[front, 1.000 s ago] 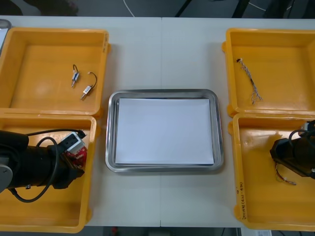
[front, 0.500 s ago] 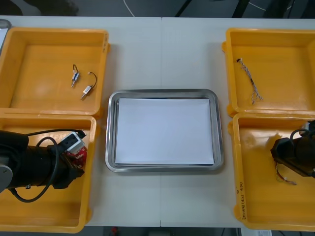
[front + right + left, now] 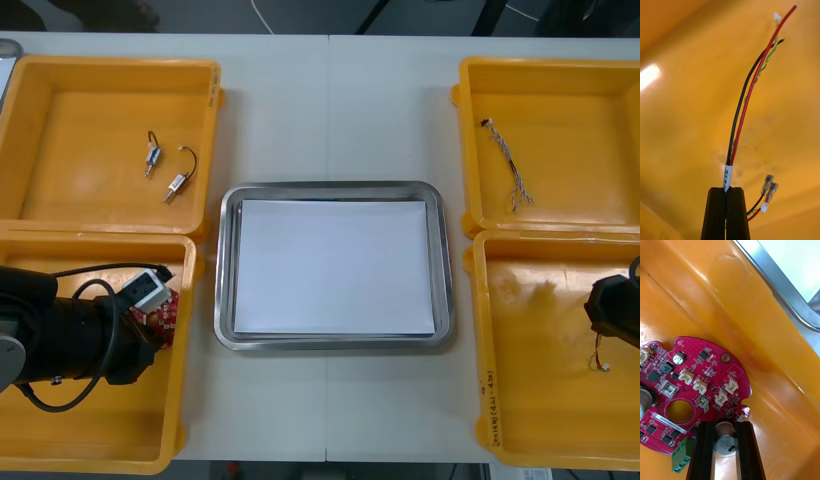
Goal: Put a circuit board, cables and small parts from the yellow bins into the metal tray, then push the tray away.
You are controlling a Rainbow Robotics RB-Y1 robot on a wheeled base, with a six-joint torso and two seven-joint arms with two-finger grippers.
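Note:
A round red circuit board point(image 3: 696, 390) lies in the near left yellow bin point(image 3: 100, 440). My left gripper point(image 3: 726, 431) is shut on its edge, with a small metal can on the board between the fingers. From the front, the board point(image 3: 163, 312) peeks out at the left gripper's point(image 3: 150, 335) tip. In the near right yellow bin point(image 3: 520, 400), my right gripper point(image 3: 726, 193) is shut on a red and yellow cable point(image 3: 743, 108) that also has a black strand. That cable point(image 3: 601, 358) dangles below the right gripper point(image 3: 612, 318), off the bin floor.
The metal tray point(image 3: 330, 190), white inside, sits between the bins. The far left bin point(image 3: 60, 110) holds two small metal parts point(image 3: 153, 155) point(image 3: 178, 182). The far right bin point(image 3: 560, 80) holds a twisted blue and white cable point(image 3: 510, 165). The tray's rim point(image 3: 790, 300) lies just beyond the bin wall.
My left gripper's fingers have closed on the circuit board. My right gripper has moved right and raised the cable off the bin floor.

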